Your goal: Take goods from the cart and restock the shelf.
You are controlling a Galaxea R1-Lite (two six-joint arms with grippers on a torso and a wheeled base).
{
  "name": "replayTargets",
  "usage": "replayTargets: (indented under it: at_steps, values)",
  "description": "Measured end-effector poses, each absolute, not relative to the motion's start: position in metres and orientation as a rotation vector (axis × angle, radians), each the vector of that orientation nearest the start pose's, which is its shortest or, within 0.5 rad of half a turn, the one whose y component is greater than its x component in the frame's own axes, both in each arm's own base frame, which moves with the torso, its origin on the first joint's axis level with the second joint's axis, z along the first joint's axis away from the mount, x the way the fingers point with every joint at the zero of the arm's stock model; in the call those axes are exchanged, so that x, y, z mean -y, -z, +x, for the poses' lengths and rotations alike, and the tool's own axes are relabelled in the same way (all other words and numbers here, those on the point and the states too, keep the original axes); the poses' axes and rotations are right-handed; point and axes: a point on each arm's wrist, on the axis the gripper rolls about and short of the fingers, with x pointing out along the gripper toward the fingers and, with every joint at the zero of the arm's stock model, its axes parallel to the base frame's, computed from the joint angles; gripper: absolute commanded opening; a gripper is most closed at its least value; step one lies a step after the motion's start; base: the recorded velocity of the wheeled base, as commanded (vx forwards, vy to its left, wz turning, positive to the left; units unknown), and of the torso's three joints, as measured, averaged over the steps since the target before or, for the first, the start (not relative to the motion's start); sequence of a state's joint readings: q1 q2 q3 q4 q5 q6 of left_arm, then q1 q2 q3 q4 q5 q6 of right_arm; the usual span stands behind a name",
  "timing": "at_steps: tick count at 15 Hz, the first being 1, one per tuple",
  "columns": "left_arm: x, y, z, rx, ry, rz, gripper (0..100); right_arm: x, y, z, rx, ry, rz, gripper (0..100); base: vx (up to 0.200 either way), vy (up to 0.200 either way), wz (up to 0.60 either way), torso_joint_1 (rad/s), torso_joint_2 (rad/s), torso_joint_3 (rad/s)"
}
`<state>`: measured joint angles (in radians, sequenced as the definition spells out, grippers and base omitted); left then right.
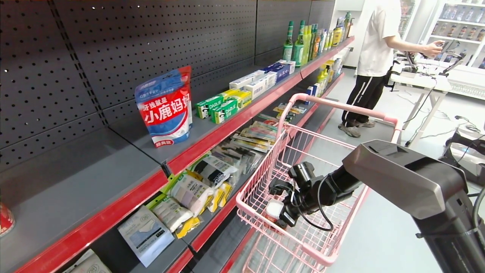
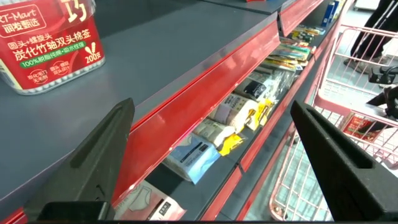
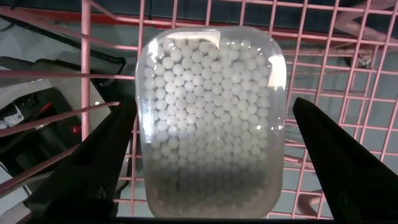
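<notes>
Inside the pink wire cart [image 1: 257, 170], the right gripper [image 3: 211, 106] is straddling, fingers spread, a clear rounded swab tub [image 3: 211, 149]; the left gripper [image 2: 211, 104] is gaping above the grey shelf [image 2: 186, 37].

I had the cart [image 1: 341, 108] just right of the shelf [image 1: 94, 182], side on to it. The right hand [image 1: 282, 216] was down inside the cart near its shelf-side wall, with the tub [image 3: 211, 124] between its spread fingers. On my left, the left hand [image 2: 211, 104] sat at the shelf's front edge, gaping, with a jar [image 2: 50, 43] on the top board beside it. Farther along that board stood a bag [image 1: 165, 108], beyond it a row of boxes [image 1: 223, 106], then bottles [image 1: 299, 41] at the far end. Packets [image 1: 189, 193] lay on the board below.
</notes>
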<state>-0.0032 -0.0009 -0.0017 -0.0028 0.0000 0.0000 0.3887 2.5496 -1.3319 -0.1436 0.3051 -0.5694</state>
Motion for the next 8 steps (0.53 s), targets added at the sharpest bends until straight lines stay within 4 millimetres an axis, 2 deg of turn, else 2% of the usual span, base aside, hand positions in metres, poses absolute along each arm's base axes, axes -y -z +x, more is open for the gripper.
replayTargets:
  at_steps: [8]
  values:
    - [-0.0001,-0.0762,-0.0230,0.005,0.003,0.000,100,-0.1698,0.0600,0.3950,-0.884,-0.920,-0.539,100,0.000,0.000,0.00,0.000,0.00,0.000]
